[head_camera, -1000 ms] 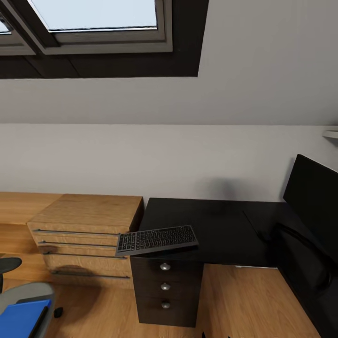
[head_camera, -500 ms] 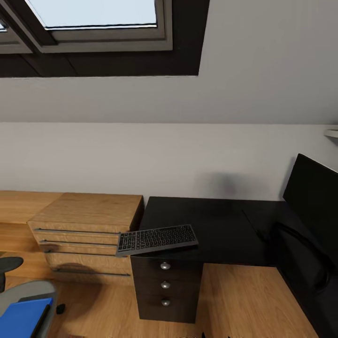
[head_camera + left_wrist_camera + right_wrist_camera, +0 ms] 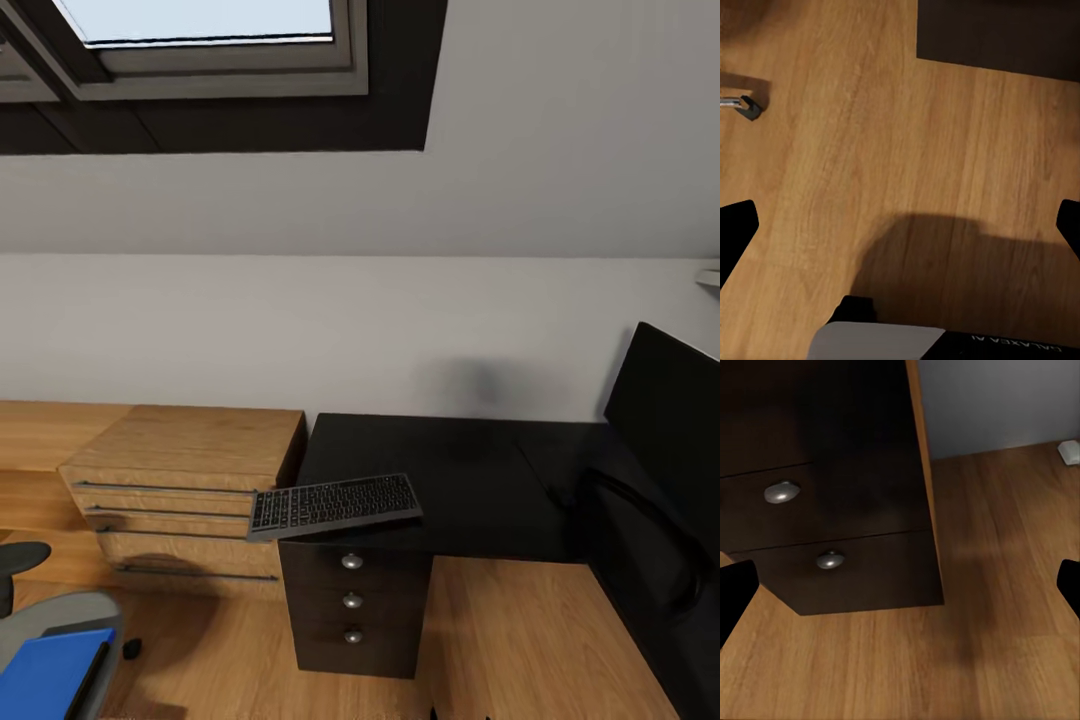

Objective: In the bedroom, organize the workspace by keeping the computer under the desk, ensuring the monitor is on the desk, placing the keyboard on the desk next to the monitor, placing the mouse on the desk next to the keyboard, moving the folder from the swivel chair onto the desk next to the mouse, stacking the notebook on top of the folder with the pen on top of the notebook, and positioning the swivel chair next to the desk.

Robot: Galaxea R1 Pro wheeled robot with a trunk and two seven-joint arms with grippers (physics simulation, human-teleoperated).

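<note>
I am scanning from the left of the head view. The swivel chair (image 3: 50, 625) is sitting at the lower left corner, well apart from the desk (image 3: 450, 480), and it is carrying the blue folder (image 3: 50, 675) on its seat, so that move is not yet done. Next comes the light wooden chest (image 3: 185, 480), just beside the desk. The keyboard (image 3: 335, 505) is lying on the desk's near left corner, hanging partly over the edge above the drawer unit (image 3: 355, 600). At the far right the monitor (image 3: 665, 420) is standing on the desk, well apart from the keyboard. So I am judging the monitor settled, the keyboard on the desk but in need of a shift toward the screen, and the folder and chair still waiting.

The left wrist view is giving me bare wooden floor (image 3: 907, 150) with the left gripper (image 3: 900, 229) spread wide and holding nothing. The right wrist view is showing the drawer knobs (image 3: 781, 492) up close, with the right gripper (image 3: 900, 589) equally released and empty.
</note>
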